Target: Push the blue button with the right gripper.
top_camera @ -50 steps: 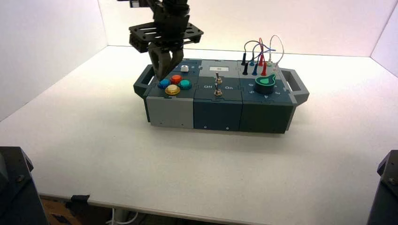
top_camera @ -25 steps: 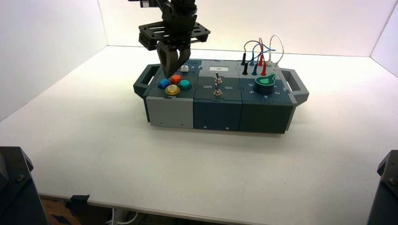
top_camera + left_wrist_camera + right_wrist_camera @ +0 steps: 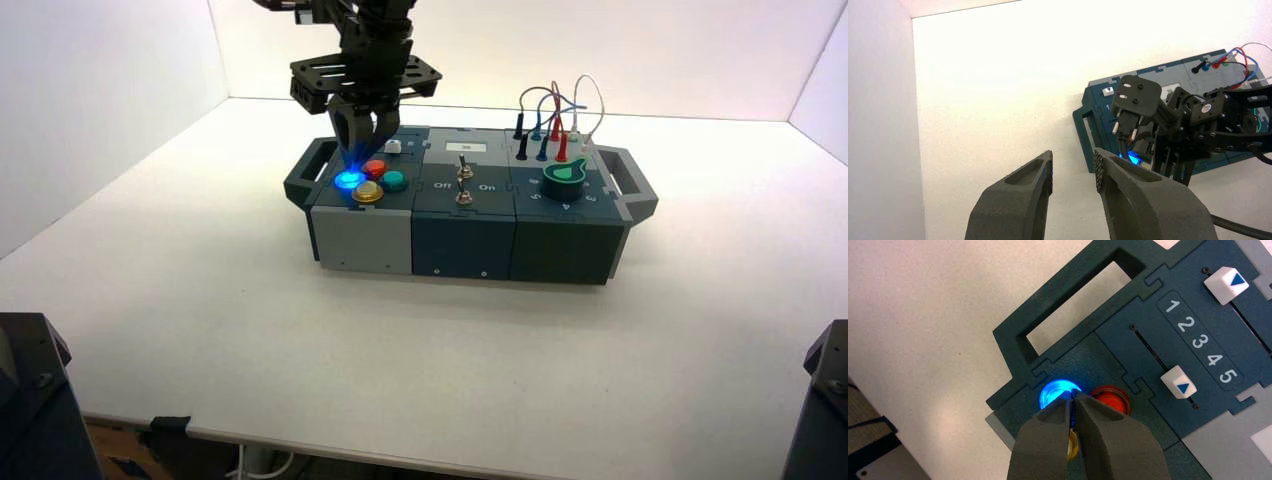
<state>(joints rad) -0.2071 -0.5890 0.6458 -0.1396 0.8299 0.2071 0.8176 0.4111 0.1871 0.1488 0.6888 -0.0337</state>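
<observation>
Small round glossy blue dome button [image 3: 1057, 392] lit; black right gripper [image 3: 1072, 405], fingers together, should press squarely, clear of the red button [image 3: 1110, 397].

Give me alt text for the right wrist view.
The right gripper, fingers together, presses its tips on the lit blue button beside the red button on the dark control box.
</observation>
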